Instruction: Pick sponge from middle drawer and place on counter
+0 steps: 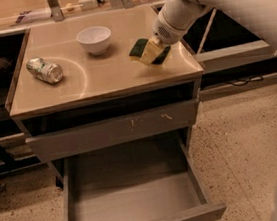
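Observation:
The sponge (147, 51), dark green over pale yellow, is held in my gripper (154, 48) over the right part of the tan counter (104, 74). It sits tilted, just above or touching the surface; I cannot tell which. The white arm reaches in from the upper right. The middle drawer (133, 191) stands pulled out below, its grey floor bare.
A white bowl (94, 40) stands at the counter's back middle. A crushed silver can (45, 70) lies at the left. A scratched grey drawer front (116, 130) sits above the open drawer. A cluttered ledge with metal posts (55, 7) runs behind. Speckled floor lies to the right.

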{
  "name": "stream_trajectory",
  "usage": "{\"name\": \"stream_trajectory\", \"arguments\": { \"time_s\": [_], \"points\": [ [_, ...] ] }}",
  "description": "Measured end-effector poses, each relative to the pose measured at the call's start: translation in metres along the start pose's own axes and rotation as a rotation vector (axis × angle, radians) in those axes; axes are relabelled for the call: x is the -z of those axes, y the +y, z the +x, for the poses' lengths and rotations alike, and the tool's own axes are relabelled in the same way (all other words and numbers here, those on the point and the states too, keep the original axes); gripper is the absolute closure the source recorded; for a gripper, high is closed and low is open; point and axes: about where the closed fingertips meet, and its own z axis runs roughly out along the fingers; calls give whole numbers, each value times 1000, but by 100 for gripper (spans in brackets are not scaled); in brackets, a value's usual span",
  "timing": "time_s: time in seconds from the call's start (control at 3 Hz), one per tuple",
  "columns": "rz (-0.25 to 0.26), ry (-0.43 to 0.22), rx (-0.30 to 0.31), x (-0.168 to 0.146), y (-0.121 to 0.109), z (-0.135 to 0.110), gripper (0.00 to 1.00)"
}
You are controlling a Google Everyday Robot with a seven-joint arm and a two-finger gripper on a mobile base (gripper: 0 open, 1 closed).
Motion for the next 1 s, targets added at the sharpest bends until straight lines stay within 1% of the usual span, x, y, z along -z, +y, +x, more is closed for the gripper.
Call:
{"name": "stream_trajectory", "arguments": {
  "time_s": [0.33,0.67,1.0],
  "points": [
    [-38,-5,17,-36,-11,-15,100],
    [-80,-6,37,-72,-17,-31,100],
    [-78,-12,35,-75,-20,-33,81]
  ]
}}
